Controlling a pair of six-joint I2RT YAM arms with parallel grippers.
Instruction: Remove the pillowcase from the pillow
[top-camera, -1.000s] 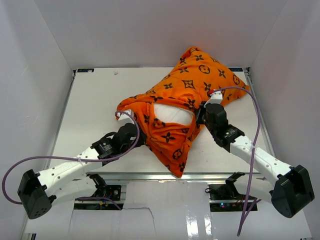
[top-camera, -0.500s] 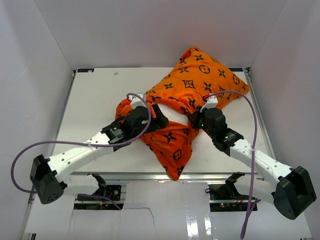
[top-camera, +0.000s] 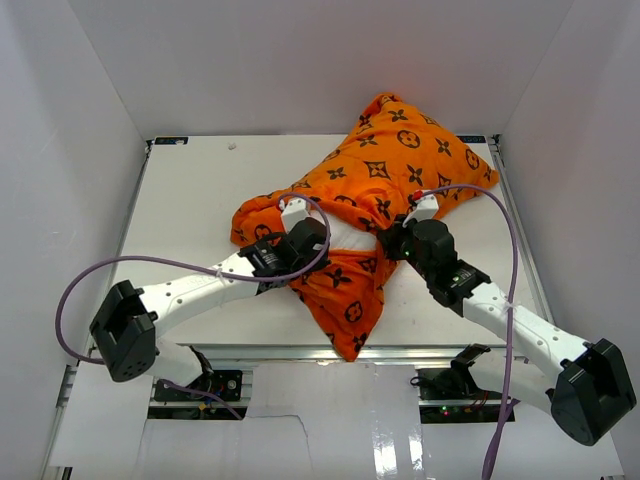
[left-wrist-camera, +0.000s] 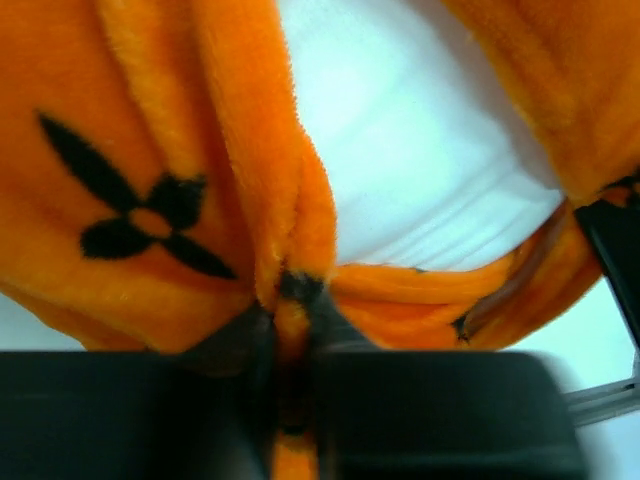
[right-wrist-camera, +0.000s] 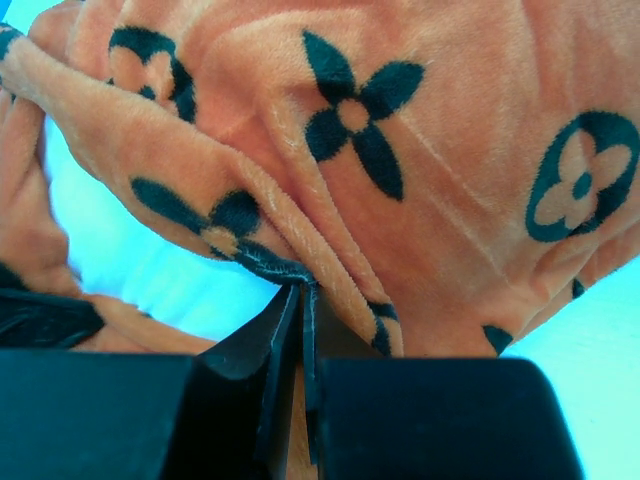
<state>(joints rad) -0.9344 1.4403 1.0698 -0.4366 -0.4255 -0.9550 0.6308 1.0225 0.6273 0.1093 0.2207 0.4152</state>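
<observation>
The orange pillowcase with dark flower motifs lies across the table's middle and back right. Its open end faces the near edge, where a strip of the white pillow shows. My left gripper is shut on the left hem of the opening, and the left wrist view shows orange pillowcase fabric pinched at its jaws beside the white pillow. My right gripper is shut on the right hem, and the right wrist view shows the pillowcase's dark-stitched edge clamped at its jaws.
The white table is walled by white panels at the back and both sides. A loose flap of the pillowcase hangs toward the near edge. Purple cables loop from both arms.
My left arm has swung right and forward, jaws open, to take a new grip on the hem. The exposed white patch has narrowed. My right gripper has shifted slightly left, still holding its hem.
</observation>
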